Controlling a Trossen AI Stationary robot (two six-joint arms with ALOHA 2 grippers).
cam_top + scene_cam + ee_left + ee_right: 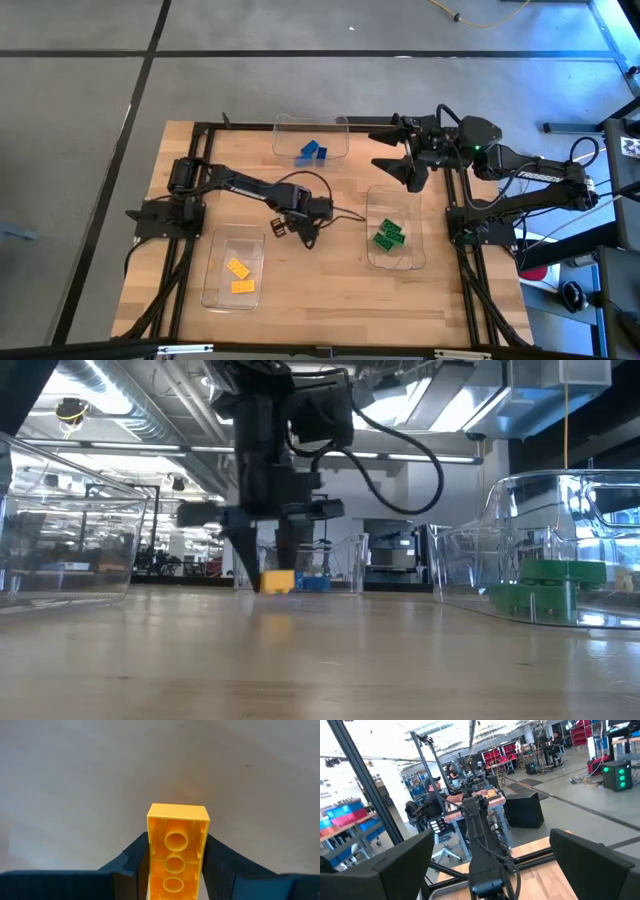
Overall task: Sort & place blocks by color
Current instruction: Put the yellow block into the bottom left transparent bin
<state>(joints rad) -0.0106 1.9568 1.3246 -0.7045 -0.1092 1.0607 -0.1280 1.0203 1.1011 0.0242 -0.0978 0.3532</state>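
My left gripper (305,236) is at mid-table, pointing down, shut on an orange-yellow block (177,852) whose hollow underside faces the left wrist camera. In the low view the block (277,581) sits at table height under the gripper (268,575). Two orange-yellow blocks (239,277) lie in the near-left clear tray. Blue blocks (311,151) lie in the far tray and green blocks (388,236) in the right tray. My right gripper (400,149) hangs open, high above the table's far right part, touching nothing. My left gripper pinches the orange-yellow block between its two fingers (135,865), one on each long side wall (150,855). The fingers come from above, pointing down, and stand square to the block's length. Whether the block touches the table or hangs just above it, I cannot tell.
Three clear trays stand on the wooden table: near left (212,290), far middle (283,125), right (412,255). A black cable (345,212) runs from the left gripper toward the right tray. Bare wood lies between the trays. People and benches show in the room beyond.
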